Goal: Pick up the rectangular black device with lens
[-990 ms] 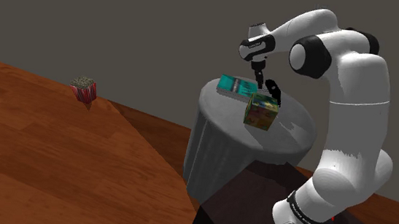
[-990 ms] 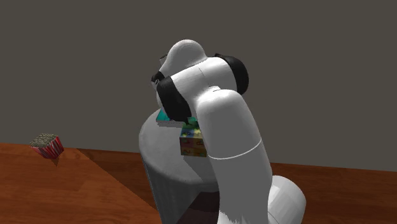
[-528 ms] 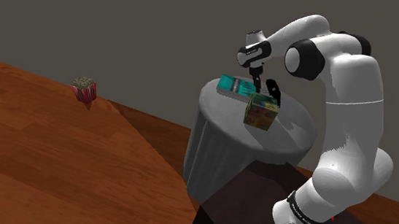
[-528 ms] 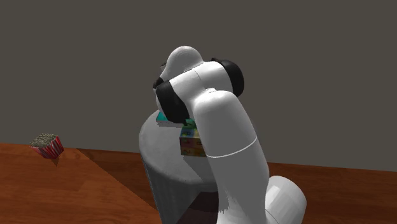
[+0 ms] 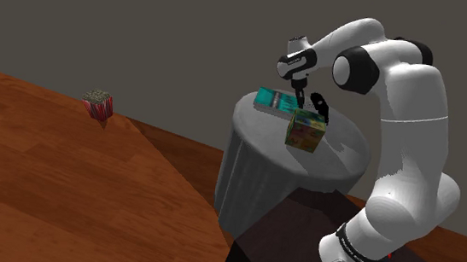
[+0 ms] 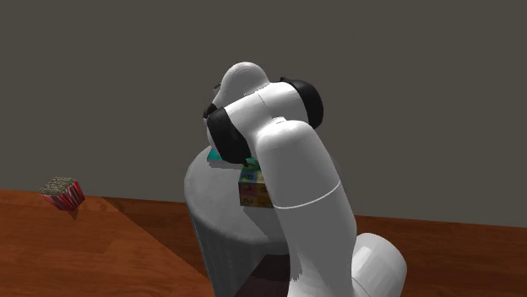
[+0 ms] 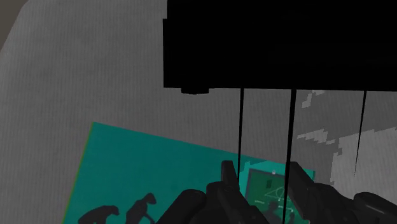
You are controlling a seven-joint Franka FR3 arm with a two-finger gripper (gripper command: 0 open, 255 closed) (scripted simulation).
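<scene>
**Desk:** What does the frame show?

**Photographer:** A white arm [image 5: 404,122] bends over a round grey surface [image 5: 341,156]. Its gripper [image 7: 263,170] points down at the far side of the top.

**Desk:** Where is the black device [image 5: 319,104]?

**Photographer:** On that surface, just behind a patterned box [image 5: 305,130] in the shoulder view. It is close to the gripper, on the shoulder view's right of it. From the wrist it reads as a flat black rectangle with a short stub on one edge. It lies beyond the fingertips and apart from them.

**Desk:** And the fingers [image 7: 230,181]?

**Photographer:** Spread apart, with nothing clasped between them. They hang above a teal book [image 7: 159,172] that lies flat on the grey top. A strip of bare grey separates the book from the device.

**Desk:** Anything else in shot?

**Photographer:** The book is on the shoulder view's left of the box. A red-striped cup [image 5: 98,104] stands well apart from them on the wooden floor [image 5: 64,190]. The arm's dark stand [image 5: 300,242] sits at the shoulder view's lower right. In the second exterior view the arm covers much of the top, and a corner of the book and part of the box show past it. A plain grey wall [image 5: 171,35] closes the background.
</scene>
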